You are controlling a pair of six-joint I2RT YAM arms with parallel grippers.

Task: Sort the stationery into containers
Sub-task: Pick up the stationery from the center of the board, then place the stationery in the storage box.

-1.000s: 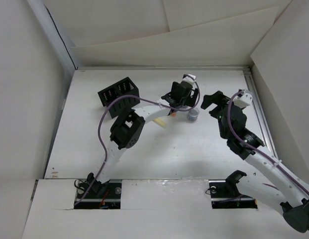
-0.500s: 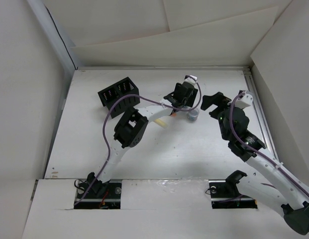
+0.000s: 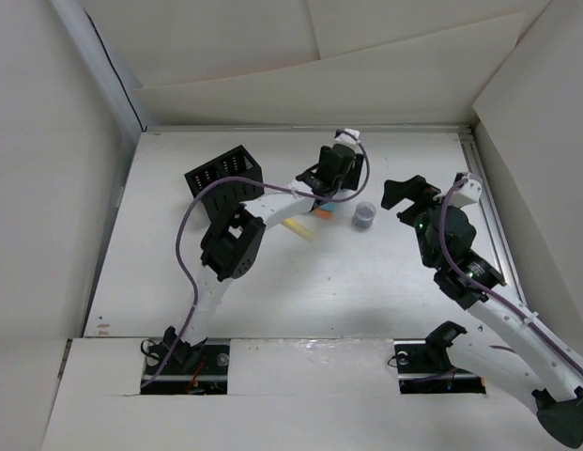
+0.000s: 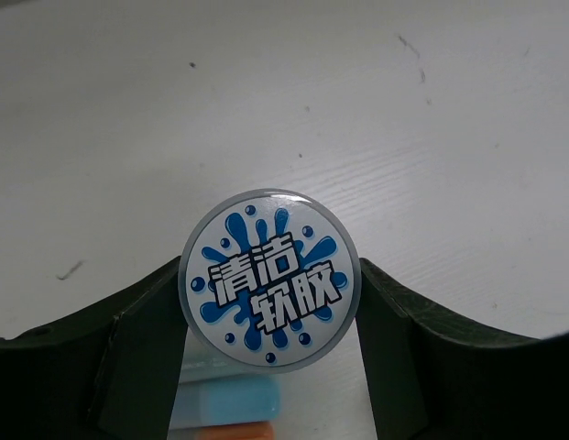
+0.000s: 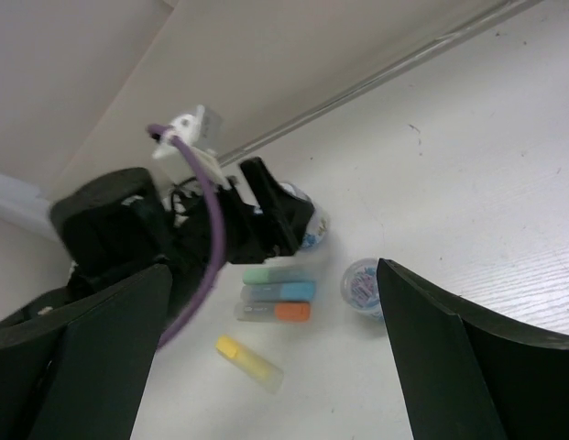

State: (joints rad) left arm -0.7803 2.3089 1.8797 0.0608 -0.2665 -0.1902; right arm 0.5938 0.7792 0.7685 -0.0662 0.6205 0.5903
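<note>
left gripper (image 4: pixel 270 298) clamps one round blue-white roll (image 4: pixel 270 275) of two; four coloured bars (image 5: pixel 277 291); one black slotted box (image 3: pixel 225 180); right gripper (image 3: pixel 408 195) wide, empty.

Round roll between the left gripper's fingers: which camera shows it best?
Left wrist: the round roll sits centred, blue splash label facing the camera, fingers against both sides. Right wrist catches only a sliver beside the left gripper; the top view hides it under that gripper.

The round roll (image 4: pixel 270 280) hides much of the green bar (image 4: pixel 234 403).
</note>
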